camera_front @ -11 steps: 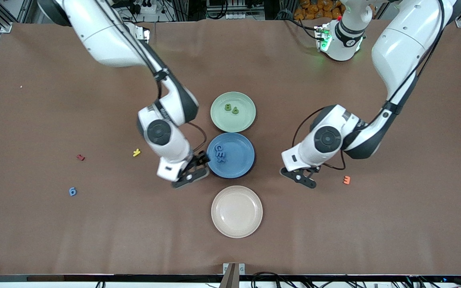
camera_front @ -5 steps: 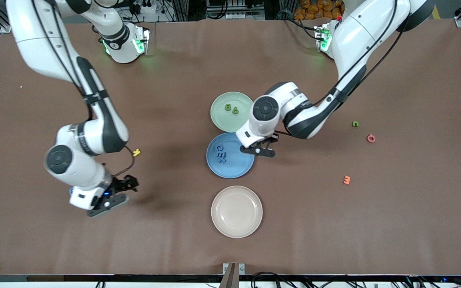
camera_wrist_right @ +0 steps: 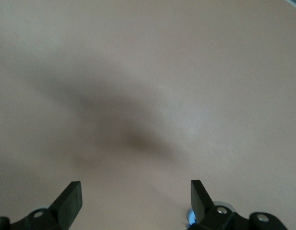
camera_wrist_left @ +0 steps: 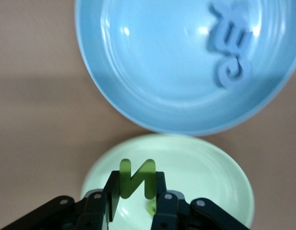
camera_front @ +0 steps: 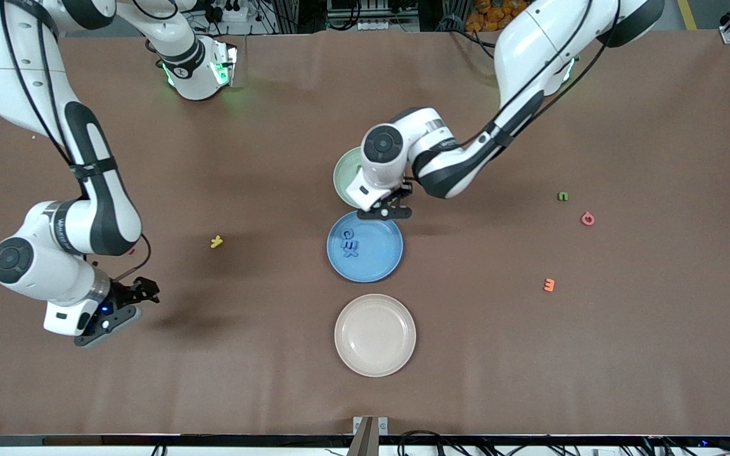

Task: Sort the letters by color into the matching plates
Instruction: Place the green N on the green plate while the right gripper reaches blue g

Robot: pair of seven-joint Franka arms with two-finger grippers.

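The left gripper (camera_front: 394, 204) has swung from beside the blue plate to over the green plate (camera_front: 343, 172), pinching a green letter (camera_wrist_left: 136, 178). So a third green piece looks ready to drop in. The right gripper (camera_front: 123, 308), fingers spread wide and empty, has moved away from the blue plate (camera_front: 377, 259) to its own end of the table, likely after another letter.

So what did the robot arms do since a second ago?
The left gripper swung from near the orange letter toward the green plate; it is shut on a green letter above it. The right gripper, open, left the blue plate and went toward the right arm's end of the table. All three plates and the blue letters stayed put.
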